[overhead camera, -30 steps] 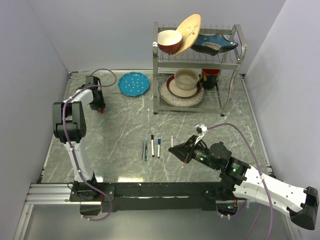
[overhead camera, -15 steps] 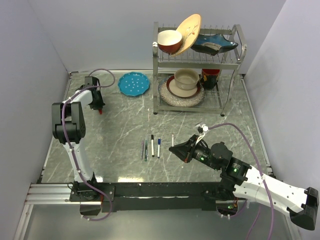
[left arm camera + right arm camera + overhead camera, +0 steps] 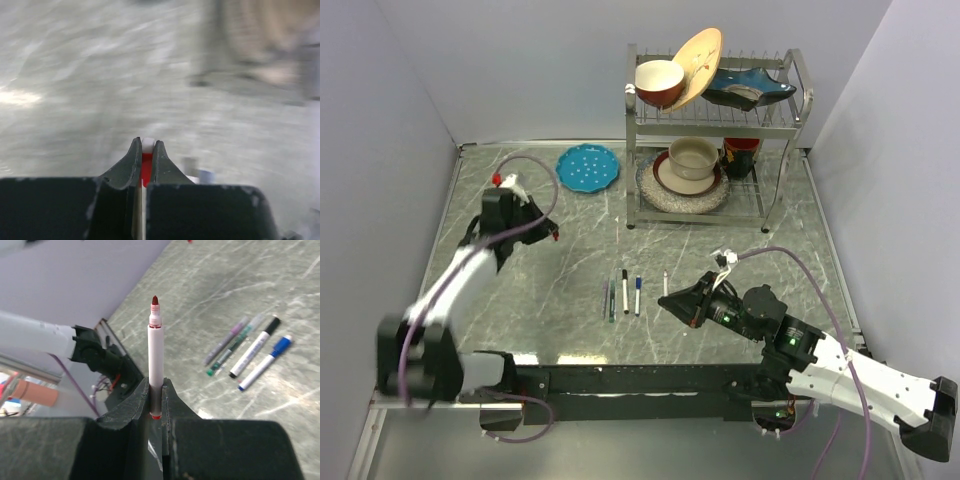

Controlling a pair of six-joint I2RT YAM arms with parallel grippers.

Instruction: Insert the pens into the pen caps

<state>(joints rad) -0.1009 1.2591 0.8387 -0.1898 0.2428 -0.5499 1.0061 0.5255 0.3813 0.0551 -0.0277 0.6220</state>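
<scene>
My right gripper is shut on the red pen, a white barrel held upright with its bare red tip on top; it shows as a thin white stick in the top view. My left gripper is shut on the small red cap, left of the table's middle; its wrist view is blurred by motion. On the table lie a black-ended pen, a blue-ended pen, a green pen and a greyish one.
A metal dish rack with bowls and plates stands at the back right. A blue plate lies at the back, left of the rack. Grey walls close in the table on three sides.
My left arm has swung from the far left back corner toward the table's middle with the red cap in its gripper. The right arm and its pen have stayed still.
</scene>
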